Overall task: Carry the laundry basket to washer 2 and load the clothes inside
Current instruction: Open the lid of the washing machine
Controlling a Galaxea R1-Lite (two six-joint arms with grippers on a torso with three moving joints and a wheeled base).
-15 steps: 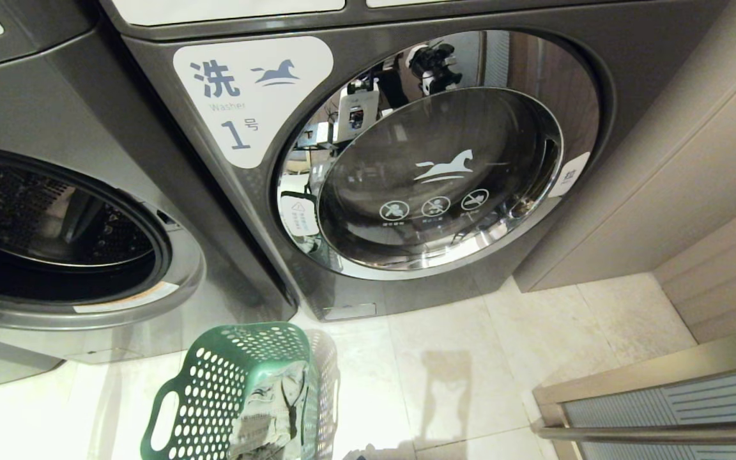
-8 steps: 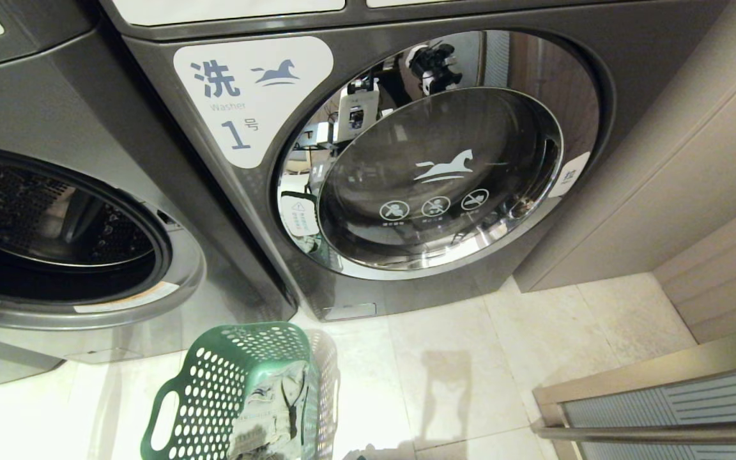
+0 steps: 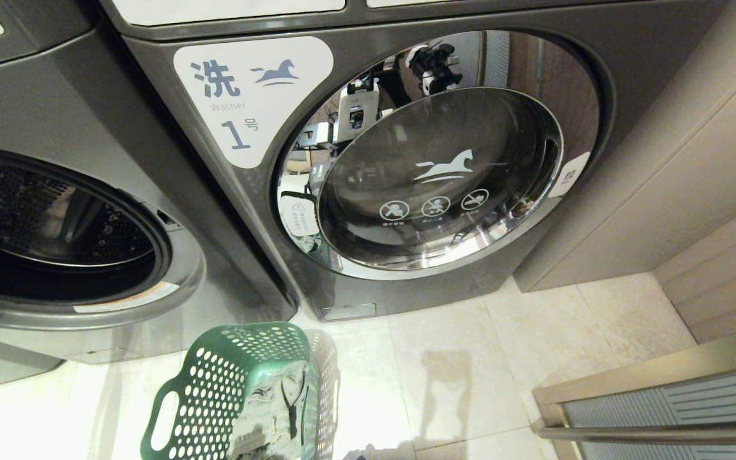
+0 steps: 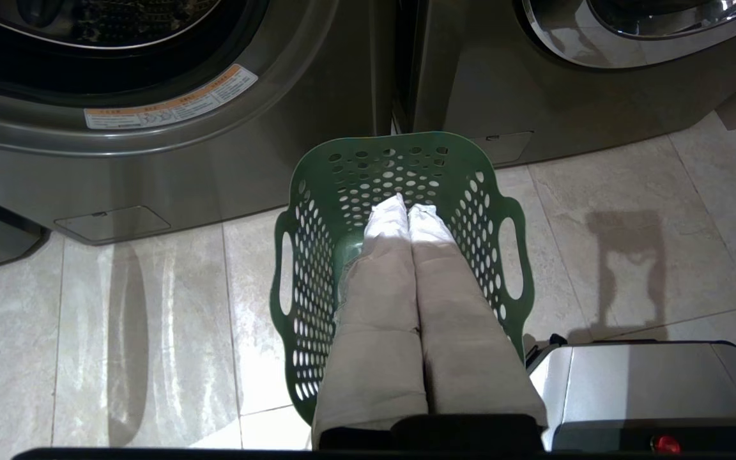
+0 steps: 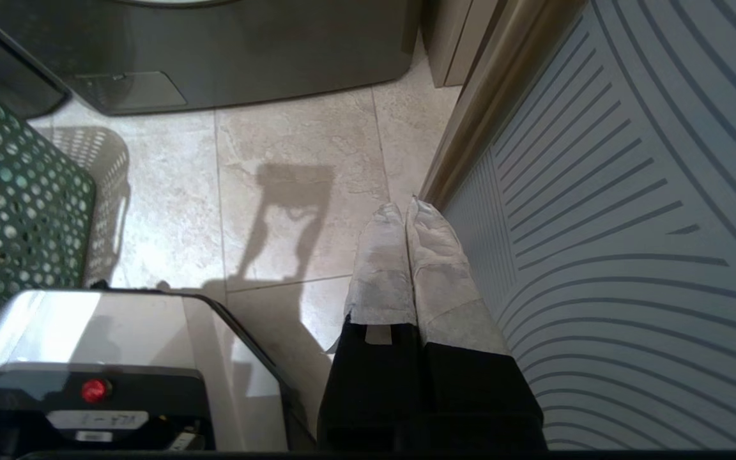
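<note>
Directly below the left gripper point(image 4: 409, 207) stands the laundry basket point(image 4: 317, 255) on the floor tiles point(image 4: 119, 332), just in front of the gap between the two washers. Its long axis runs toward the machines, with the slot handles on its two sides. The clothes point(image 3: 272, 409) lie inside it. The left gripper is clenched on nothing and hangs over the basket's mouth, so it is the nearer. The right gripper point(image 5: 406, 214), also clenched and empty, hangs beside the striped panel point(image 5: 630, 223), well apart from the basket. The open drum point(image 3: 42, 217) lies up and to the robot's left; I judge it washer 2, its label unreadable.
</note>
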